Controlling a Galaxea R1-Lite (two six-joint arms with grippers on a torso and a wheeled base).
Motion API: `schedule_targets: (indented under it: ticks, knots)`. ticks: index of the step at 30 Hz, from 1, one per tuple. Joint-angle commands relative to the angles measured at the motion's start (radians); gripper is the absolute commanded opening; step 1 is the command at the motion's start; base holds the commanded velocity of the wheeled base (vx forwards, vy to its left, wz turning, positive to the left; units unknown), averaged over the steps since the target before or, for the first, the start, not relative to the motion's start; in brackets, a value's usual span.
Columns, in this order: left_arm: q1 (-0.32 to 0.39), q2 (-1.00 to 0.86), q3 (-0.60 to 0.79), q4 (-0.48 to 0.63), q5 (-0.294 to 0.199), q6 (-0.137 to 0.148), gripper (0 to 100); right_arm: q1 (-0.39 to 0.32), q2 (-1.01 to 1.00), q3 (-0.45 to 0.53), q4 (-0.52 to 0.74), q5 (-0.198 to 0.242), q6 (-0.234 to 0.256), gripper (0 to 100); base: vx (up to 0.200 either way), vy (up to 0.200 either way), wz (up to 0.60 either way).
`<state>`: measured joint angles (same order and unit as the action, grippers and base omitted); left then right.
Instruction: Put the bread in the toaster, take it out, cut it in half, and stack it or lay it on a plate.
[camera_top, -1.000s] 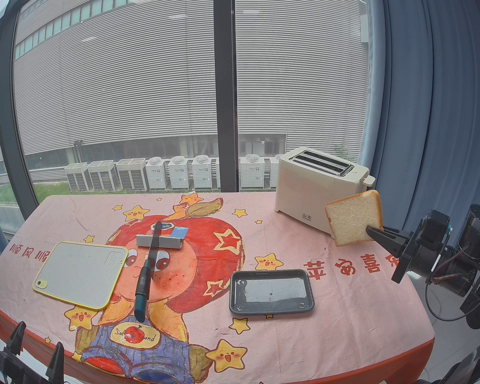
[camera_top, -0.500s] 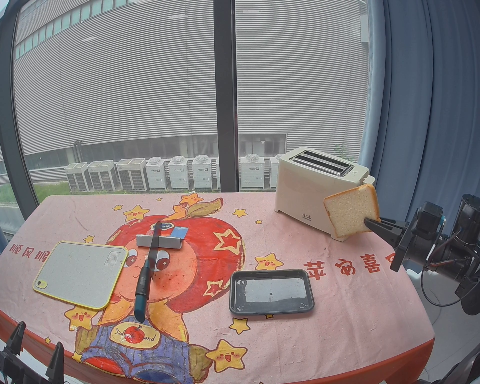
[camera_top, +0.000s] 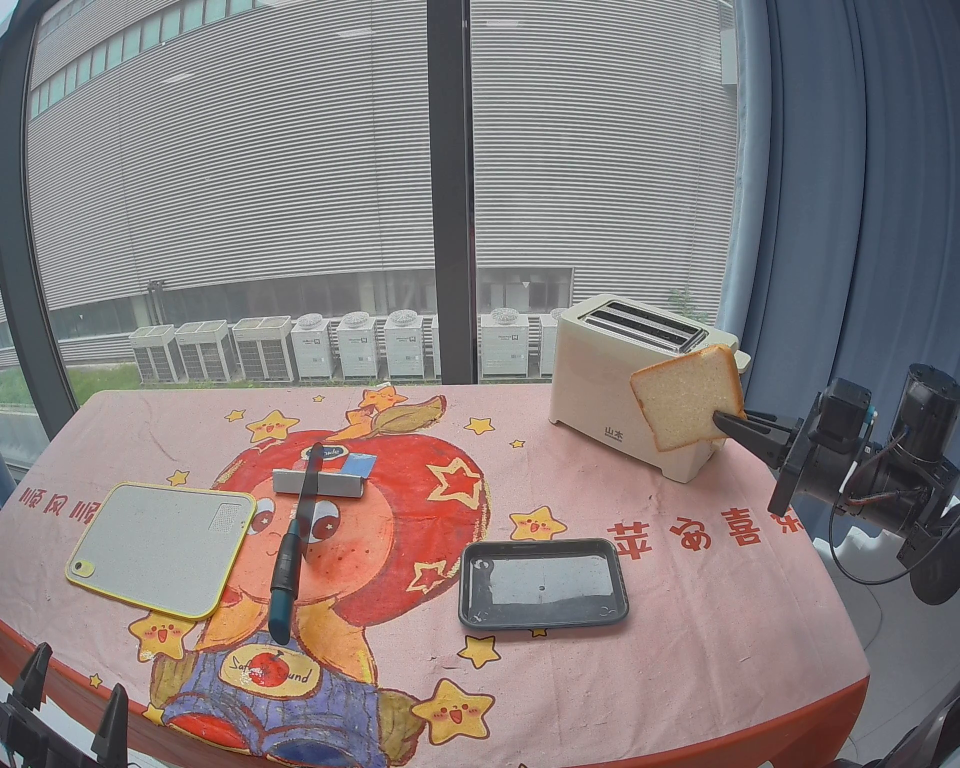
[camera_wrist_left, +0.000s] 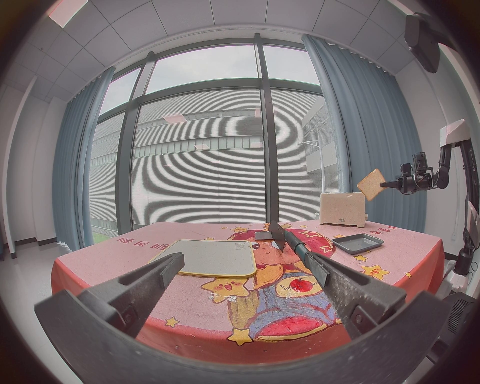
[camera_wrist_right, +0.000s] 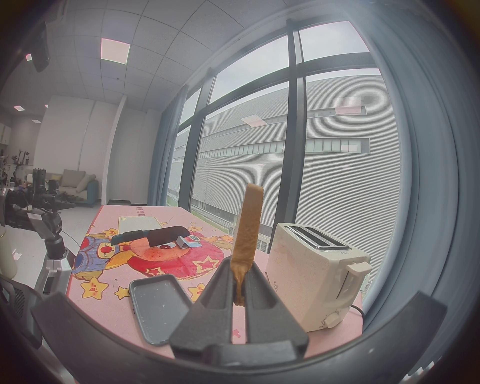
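**Right pincer** (camera_top: 735, 425) pinching the bread slice (camera_top: 685, 397) by 1 lower corner. The slice is upright and tilted, in the air just beside the toaster (camera_top: 600, 390). The 2 slots (camera_top: 645, 325) lie beyond and leftward of the slice, long axes along the toaster top, with open room above. The right arm is nearer. **Left pincer** (camera_wrist_left: 245, 260) spread, empty, off the desk's (camera_top: 700, 620) near edge, well apart.

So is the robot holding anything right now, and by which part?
Yes: the right gripper pinches a slice of bread by the edge near its lower corner. The left gripper is open and empty.
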<state>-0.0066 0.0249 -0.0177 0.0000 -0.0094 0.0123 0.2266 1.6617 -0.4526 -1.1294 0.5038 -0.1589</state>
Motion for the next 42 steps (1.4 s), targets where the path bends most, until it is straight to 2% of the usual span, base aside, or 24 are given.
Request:
schedule_targets:
  ticks: [1,11,17,22,42]
  knots:
    - [0.000,0.000,0.018,0.000,0.000,0.000,100,-0.012,0.039,-0.040,-0.003,0.007,-0.001,0,0.000,0.000,0.00]
    - [0.000,0.000,0.016,0.000,0.000,0.000,100,-0.020,0.072,-0.132,0.010,0.024,0.001,0,0.000,0.000,0.00]
    - [0.000,0.000,0.016,0.000,0.000,0.000,100,-0.064,0.115,-0.207,0.010,0.030,0.001,0,0.000,0.000,0.00]
    - [0.000,0.000,0.016,0.000,0.000,0.000,100,-0.099,0.153,-0.275,0.010,0.061,0.002,0,0.000,0.000,0.00]
    - [0.000,0.000,0.016,0.000,0.000,0.000,100,-0.151,0.311,-0.492,0.010,0.090,0.006,0,0.000,0.000,0.00]
